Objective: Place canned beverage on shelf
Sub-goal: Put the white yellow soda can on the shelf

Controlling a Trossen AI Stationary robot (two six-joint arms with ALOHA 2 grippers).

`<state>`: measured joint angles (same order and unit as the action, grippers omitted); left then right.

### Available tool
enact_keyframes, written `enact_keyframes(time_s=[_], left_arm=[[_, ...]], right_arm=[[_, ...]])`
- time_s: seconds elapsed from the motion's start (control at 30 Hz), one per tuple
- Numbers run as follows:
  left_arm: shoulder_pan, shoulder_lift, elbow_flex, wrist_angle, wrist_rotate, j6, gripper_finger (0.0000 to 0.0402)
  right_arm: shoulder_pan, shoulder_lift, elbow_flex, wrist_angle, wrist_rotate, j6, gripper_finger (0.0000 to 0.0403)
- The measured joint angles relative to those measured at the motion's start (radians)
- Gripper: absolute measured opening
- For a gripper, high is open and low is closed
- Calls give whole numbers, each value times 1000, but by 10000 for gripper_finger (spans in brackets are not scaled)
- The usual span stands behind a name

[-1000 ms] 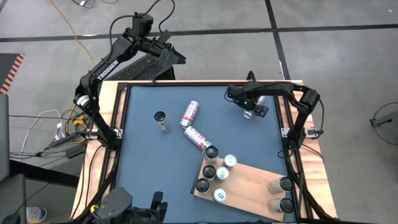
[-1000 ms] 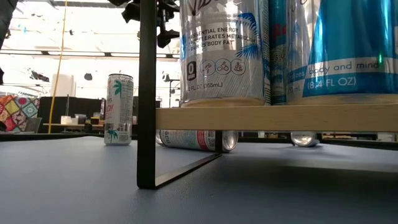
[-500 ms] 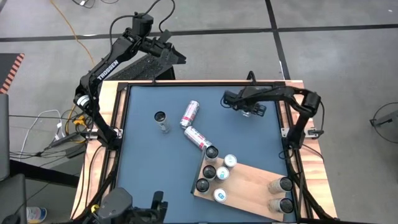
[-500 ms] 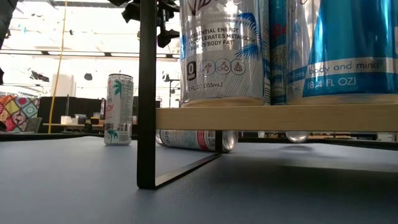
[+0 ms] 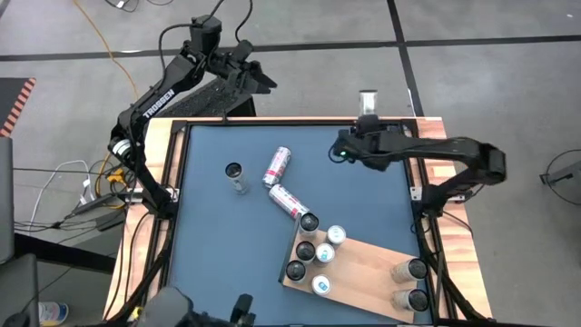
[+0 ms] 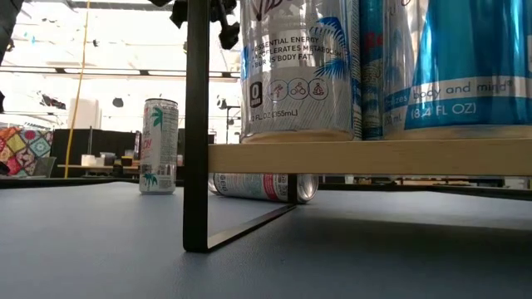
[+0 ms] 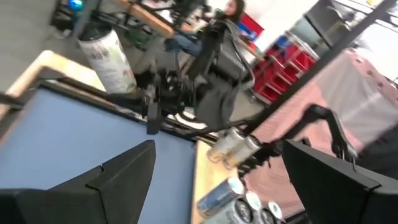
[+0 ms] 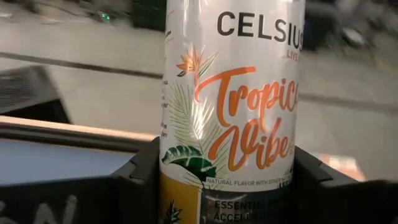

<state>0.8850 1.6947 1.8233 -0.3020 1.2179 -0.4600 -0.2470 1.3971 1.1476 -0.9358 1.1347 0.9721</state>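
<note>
Between the right tool's (image 8: 231, 186) fingers sits a tall slim can (image 8: 231, 112), clamped low on its body, held upright above the table's (image 5: 218, 209) far edge. Smooth thin metal wall, likely slippery and easy to dent; weight unknown, sealed or not cannot tell. Mid-body side grip suits it best. Shelf (image 5: 363, 272) lies well apart, near corner, cans already on it. Left tool (image 5: 257, 75) spread wide, moving beyond the far-left corner.
</note>
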Motion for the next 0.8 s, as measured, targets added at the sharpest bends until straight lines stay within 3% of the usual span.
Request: enact_keyframes(time_s=[0.2,0.3,0.5,0.67,0.8], left_arm=[[-99,0,0,172,-11,-97,336],[-168,0,0,226,-117,-113,336],[-258,0,0,343,-274,-130,336],[-326,0,0,477,-403,-170,336],[-370,0,0,484,-470,-129,336]], right_arm=[[53,-99,59,212,-6,-559,214],[73,-112,78,372,-6,-771,214],[95,-135,86,566,-1,-911,214],[121,-134,86,677,-9,-921,214],[144,-132,86,759,-14,-926,214]])
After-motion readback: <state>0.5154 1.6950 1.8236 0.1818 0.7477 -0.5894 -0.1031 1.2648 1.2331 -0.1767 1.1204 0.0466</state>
